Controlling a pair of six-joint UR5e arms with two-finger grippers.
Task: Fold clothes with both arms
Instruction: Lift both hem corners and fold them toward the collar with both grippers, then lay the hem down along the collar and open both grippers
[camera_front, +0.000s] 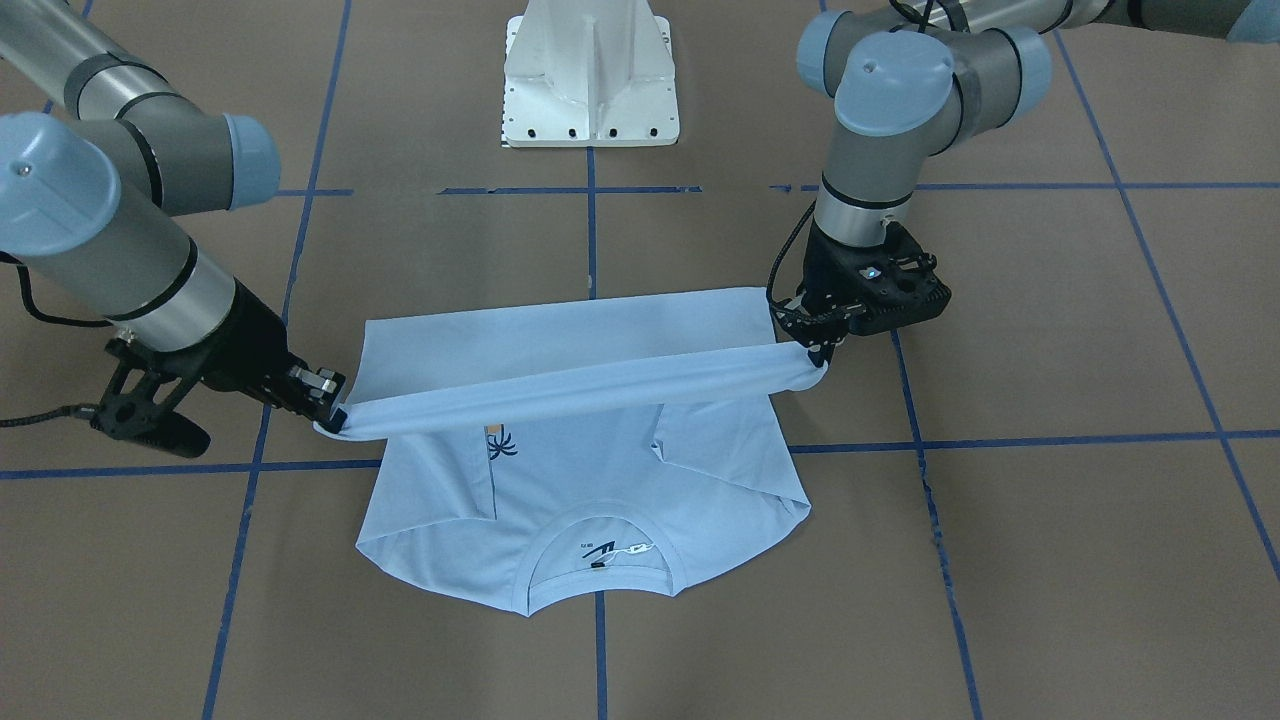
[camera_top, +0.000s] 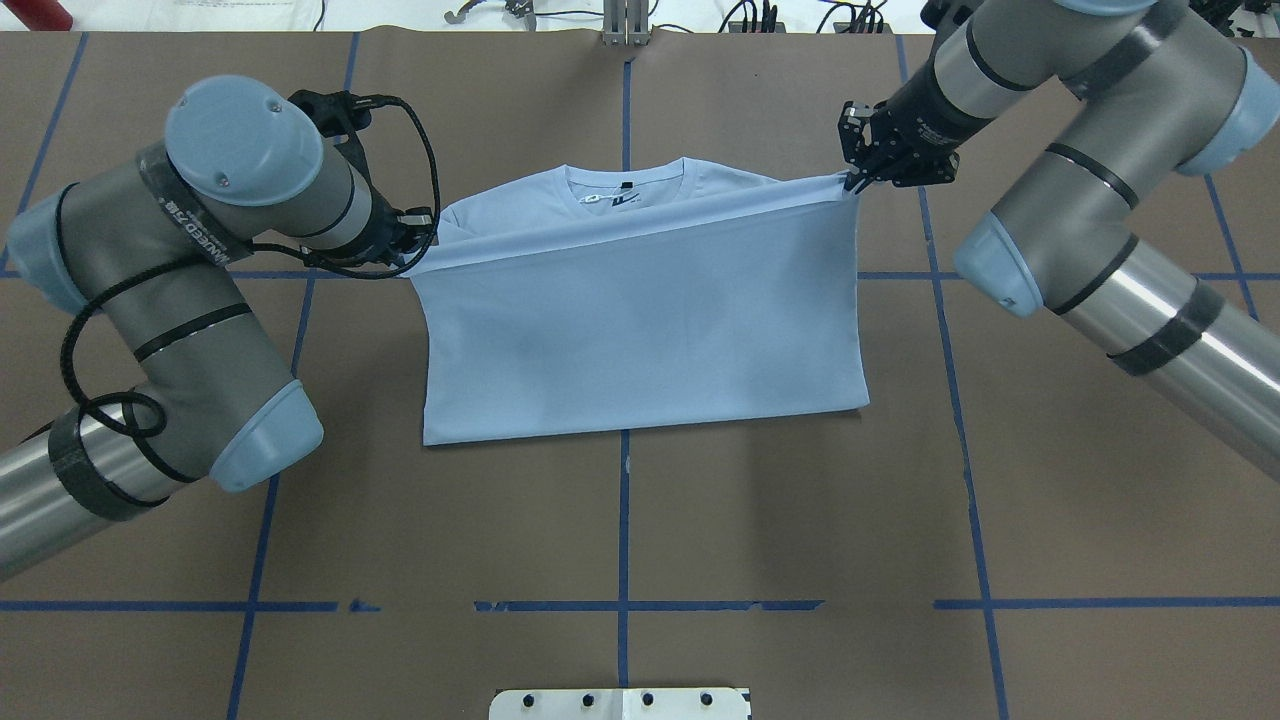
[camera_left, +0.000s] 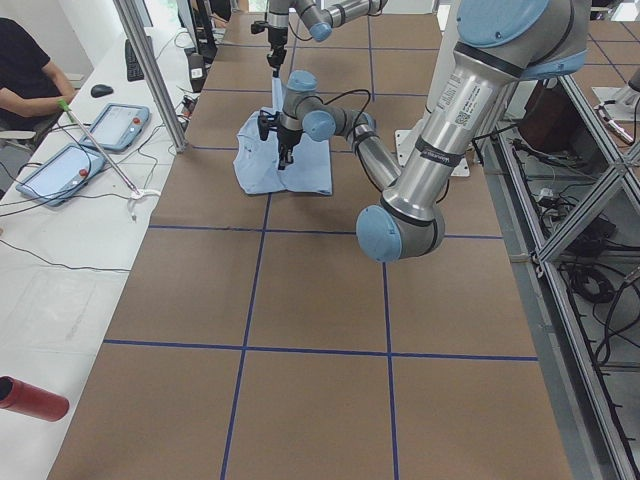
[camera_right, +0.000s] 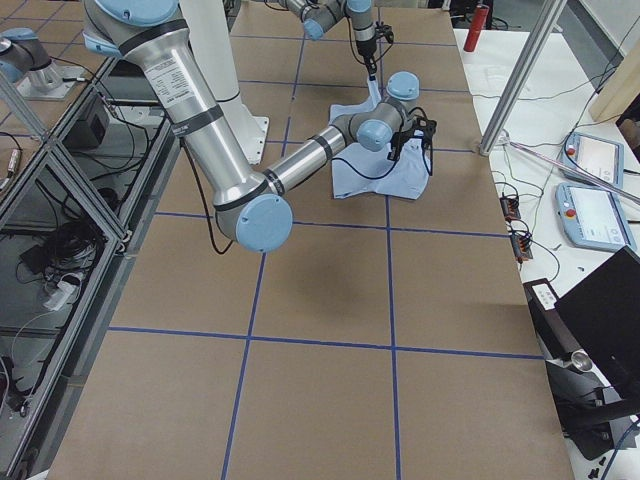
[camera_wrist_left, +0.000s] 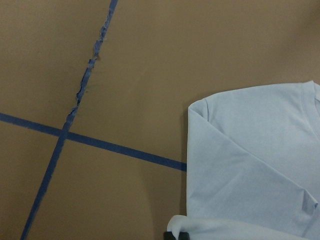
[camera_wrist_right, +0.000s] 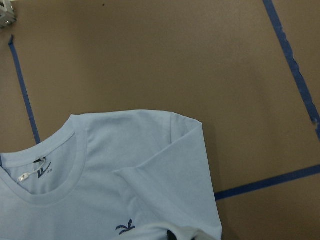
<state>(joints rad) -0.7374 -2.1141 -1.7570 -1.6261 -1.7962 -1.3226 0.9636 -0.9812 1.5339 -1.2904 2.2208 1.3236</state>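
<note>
The light blue T-shirt (camera_front: 560, 500) lies on the brown table, collar away from the robot, sleeves folded in. Its hem edge is lifted off the table and stretched taut as a band between the two grippers, over the chest. My left gripper (camera_front: 818, 362) is shut on one hem corner; it also shows in the overhead view (camera_top: 418, 258). My right gripper (camera_front: 332, 415) is shut on the other corner, also seen from overhead (camera_top: 853, 182). The orange-and-navy print (camera_front: 500, 443) shows just below the band. The white neck tag (camera_wrist_right: 22, 177) shows inside the collar.
The white pedestal base (camera_front: 590, 80) stands behind the shirt on the robot's side. Blue tape lines (camera_top: 623, 520) grid the brown table. A side bench with tablets (camera_left: 70, 170) and a seated person runs along the far edge. A red cylinder (camera_left: 30, 398) lies there.
</note>
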